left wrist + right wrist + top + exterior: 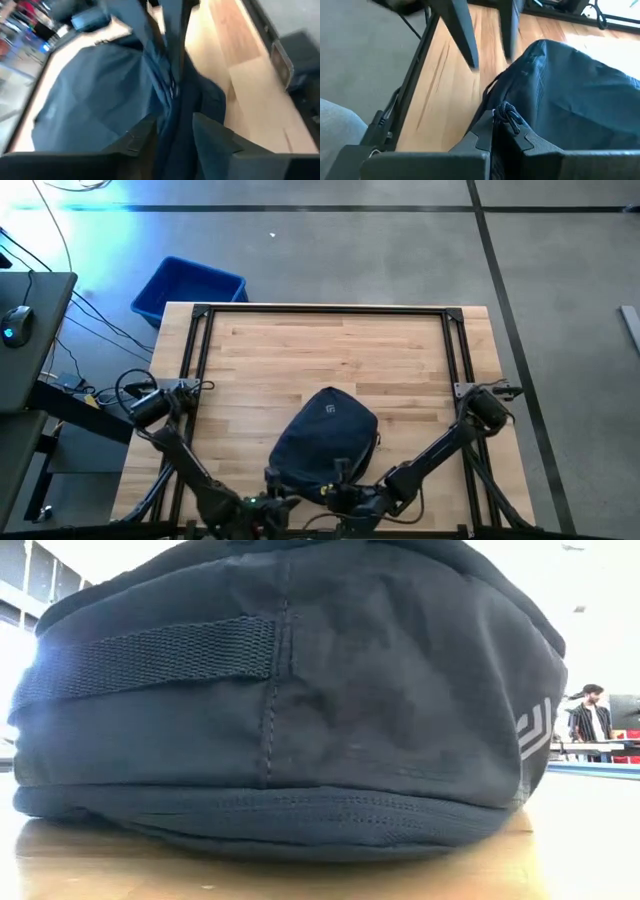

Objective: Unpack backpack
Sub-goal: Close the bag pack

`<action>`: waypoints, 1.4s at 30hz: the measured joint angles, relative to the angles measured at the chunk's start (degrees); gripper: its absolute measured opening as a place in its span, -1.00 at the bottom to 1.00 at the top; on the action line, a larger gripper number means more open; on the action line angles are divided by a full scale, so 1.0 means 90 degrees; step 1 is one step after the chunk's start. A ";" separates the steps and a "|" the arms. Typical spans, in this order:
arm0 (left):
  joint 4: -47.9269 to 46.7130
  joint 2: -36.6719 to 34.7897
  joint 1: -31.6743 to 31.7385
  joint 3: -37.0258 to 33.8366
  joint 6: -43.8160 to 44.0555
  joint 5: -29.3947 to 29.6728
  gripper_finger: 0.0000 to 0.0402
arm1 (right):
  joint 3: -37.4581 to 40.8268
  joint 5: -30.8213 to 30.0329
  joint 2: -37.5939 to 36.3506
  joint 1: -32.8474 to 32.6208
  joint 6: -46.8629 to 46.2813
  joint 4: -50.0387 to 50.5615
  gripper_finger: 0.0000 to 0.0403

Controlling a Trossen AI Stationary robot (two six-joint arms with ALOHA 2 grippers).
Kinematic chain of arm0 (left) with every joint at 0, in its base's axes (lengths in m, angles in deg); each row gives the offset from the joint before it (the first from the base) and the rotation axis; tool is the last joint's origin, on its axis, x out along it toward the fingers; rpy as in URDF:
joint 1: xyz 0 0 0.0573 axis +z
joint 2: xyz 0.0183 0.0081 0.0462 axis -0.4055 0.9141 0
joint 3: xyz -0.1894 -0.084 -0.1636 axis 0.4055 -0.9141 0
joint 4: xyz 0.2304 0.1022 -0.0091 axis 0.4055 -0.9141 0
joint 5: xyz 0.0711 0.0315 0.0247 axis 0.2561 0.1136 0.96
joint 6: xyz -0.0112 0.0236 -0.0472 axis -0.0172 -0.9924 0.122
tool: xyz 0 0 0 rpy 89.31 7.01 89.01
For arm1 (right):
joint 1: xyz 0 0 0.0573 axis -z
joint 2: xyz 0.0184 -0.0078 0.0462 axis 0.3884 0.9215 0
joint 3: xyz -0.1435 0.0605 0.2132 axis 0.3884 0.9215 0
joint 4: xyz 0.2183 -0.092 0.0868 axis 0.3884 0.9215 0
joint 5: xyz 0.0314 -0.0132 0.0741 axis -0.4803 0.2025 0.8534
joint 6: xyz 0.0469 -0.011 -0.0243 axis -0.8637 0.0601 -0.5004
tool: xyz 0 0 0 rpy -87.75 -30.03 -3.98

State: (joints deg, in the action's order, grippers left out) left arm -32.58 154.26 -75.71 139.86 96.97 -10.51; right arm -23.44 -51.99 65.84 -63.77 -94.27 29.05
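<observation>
The backpack (300,710), dark navy fabric, fills most of the frame and rests on the wooden table (120,875). A black webbing strap (150,658) runs across its upper left face. A pale striped logo (535,730) marks its right side. A person (592,718) stands in the background at right.

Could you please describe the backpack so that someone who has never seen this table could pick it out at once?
On the wooden table, look at the near edge, between the two dark arms. The backpack lies there: a rounded, dark navy fabric bag with a small pale square logo. The only other blue thing is a hard plastic bin on the floor beyond the table's far left corner.
</observation>
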 joint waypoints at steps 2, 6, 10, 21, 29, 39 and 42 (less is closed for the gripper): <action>0.0287 0.0000 0.0158 -0.0179 0.0145 -0.0247 -0.35 | 0.0000 -0.0057 0.0000 -0.0040 0.0000 0.0005 -1.00; 0.0932 0.0000 0.0446 -0.0498 0.0288 -0.0546 -0.25 | 0.0001 -0.0093 0.0000 -0.0100 0.0000 -0.0011 -1.00; 0.1399 0.0000 0.0653 -0.0666 0.0286 -0.0744 -0.26 | 0.0002 -0.0098 0.0000 -0.0128 -0.0024 -0.0036 -1.00; 0.0976 0.0000 0.0349 -0.0696 0.0284 -0.0531 -0.98 | -0.0013 -0.0168 -0.0015 -0.0407 -0.1724 0.1519 -1.00; -0.0107 -0.0005 0.0044 -0.0687 0.0775 -0.0559 -1.00 | 0.0007 -0.0442 -0.0022 -0.0678 -0.3250 0.4002 -1.00; -0.1747 -0.0070 -0.0401 -0.0696 0.2154 0.0217 -0.99 | 0.0126 -0.0866 -0.0061 -0.0820 -0.5405 0.6151 -1.00; -0.1479 -0.0070 -0.0396 -0.0617 0.1877 0.0250 -0.97 | 0.0124 -0.0951 -0.0061 -0.0816 -0.4442 0.4832 -1.00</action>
State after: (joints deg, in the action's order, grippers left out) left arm -45.89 153.63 -79.27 134.30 113.86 -8.26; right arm -22.33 -60.55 65.29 -71.11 -134.24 72.54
